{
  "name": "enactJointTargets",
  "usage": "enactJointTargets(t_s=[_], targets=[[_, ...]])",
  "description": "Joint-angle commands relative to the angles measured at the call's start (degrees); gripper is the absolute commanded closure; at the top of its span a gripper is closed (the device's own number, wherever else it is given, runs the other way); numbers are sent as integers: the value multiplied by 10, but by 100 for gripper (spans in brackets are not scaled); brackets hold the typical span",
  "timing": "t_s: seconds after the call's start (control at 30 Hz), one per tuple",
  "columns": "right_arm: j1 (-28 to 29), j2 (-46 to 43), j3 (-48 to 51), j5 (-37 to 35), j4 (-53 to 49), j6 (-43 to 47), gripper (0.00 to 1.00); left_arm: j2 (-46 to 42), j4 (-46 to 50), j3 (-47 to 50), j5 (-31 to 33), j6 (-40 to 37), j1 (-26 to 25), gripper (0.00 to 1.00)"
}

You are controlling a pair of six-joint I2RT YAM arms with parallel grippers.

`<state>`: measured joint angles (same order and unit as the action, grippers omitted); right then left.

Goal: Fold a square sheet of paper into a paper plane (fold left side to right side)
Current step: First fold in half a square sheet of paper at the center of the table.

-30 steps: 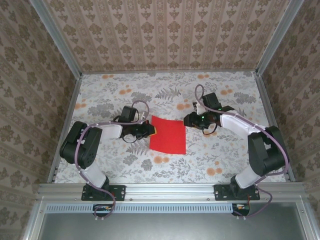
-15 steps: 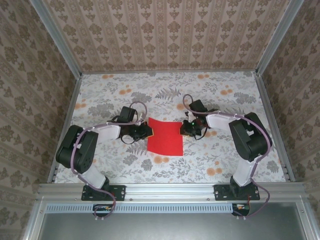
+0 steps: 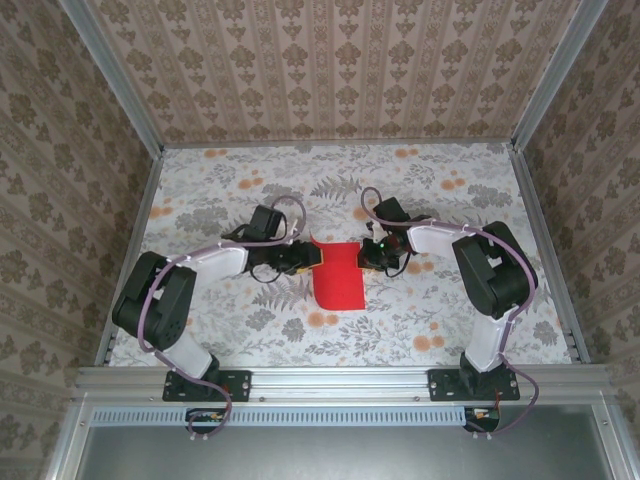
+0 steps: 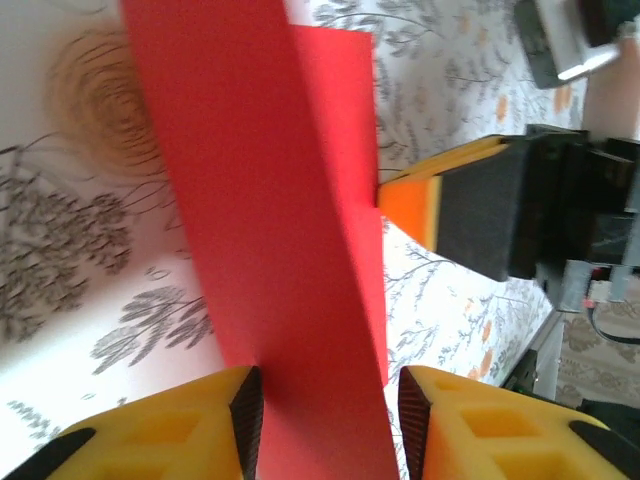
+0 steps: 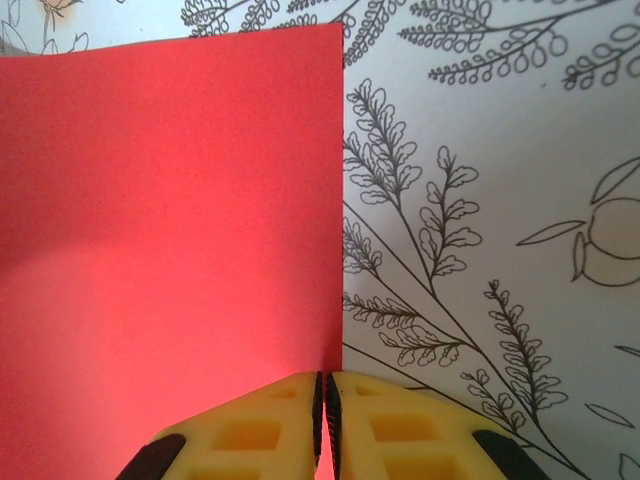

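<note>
The square sheet of paper (image 3: 338, 280) is bright red and lies mid-table, its left part lifted and leaning over toward the right. My left gripper (image 3: 308, 256) is at its left edge. In the left wrist view the raised red flap (image 4: 270, 200) runs between my left gripper's (image 4: 330, 400) yellow fingers, which stand apart without pinching it. My right gripper (image 3: 365, 254) is at the sheet's right edge. Seen from the right wrist, the sheet (image 5: 170, 200) lies flat and my right gripper (image 5: 321, 385) is shut on its right edge. That gripper's orange and black finger (image 4: 470, 205) appears beyond the flap.
The floral tabletop (image 3: 430, 200) is boxed in by patterned walls on three sides. A metal rail (image 3: 340, 380) runs along the near edge by the arm bases. Orange flower blotches (image 3: 322, 319) lie just in front of the sheet.
My left gripper has carried the sheet's left edge rightward and its jaws have opened. The sheet looks narrower from above. My right gripper moved in and closed on the right edge.
</note>
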<state>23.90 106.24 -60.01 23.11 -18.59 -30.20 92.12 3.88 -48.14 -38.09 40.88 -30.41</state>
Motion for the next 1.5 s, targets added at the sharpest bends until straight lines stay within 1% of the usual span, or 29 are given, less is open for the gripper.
enactJointTargets(t_s=[0.0,0.27,0.53,0.67,0.7,0.77,0.83,0.9,0.97,1.07,1.2,1.27,1.33,1.37,1.47], targets=[[4,17,-1,-23,-32,8,86,-2,1,-26,-14,-4,-13,49],[3,1,11,-8,-11,5,84,33,-38,-40,-28,13,-37,33],[-20,-50,36,24,41,-14,82,58,-59,-48,-35,24,-47,31],[-34,-88,55,47,68,-28,78,63,-59,-49,-33,25,-48,37],[-36,-97,60,55,79,-34,76,64,-59,-49,-31,25,-48,39],[-39,-115,76,73,115,-51,69,64,-55,-49,-27,24,-48,47],[-39,-124,90,96,156,-72,64,64,-49,-49,-22,21,-48,52],[-38,-123,102,123,193,-95,59,64,-48,-48,-20,22,-48,57],[-36,-113,107,145,222,-114,57,64,-47,-49,-18,21,-48,61],[-29,-101,106,164,240,-121,55,64,-46,-49,-17,19,-49,64],[-19,-83,102,176,253,-130,55,63,-43,-48,-15,19,-49,68],[-14,-74,97,179,250,-132,57,63,-42,-49,-13,18,-49,71],[-9,-67,90,182,247,-132,60,64,-41,-51,-14,18,-49,72],[-7,-64,88,184,246,-132,63,64,-41,-50,-13,18,-49,72],[-6,-62,83,177,234,-128,79,63,-37,-52,-11,17,-50,73]])
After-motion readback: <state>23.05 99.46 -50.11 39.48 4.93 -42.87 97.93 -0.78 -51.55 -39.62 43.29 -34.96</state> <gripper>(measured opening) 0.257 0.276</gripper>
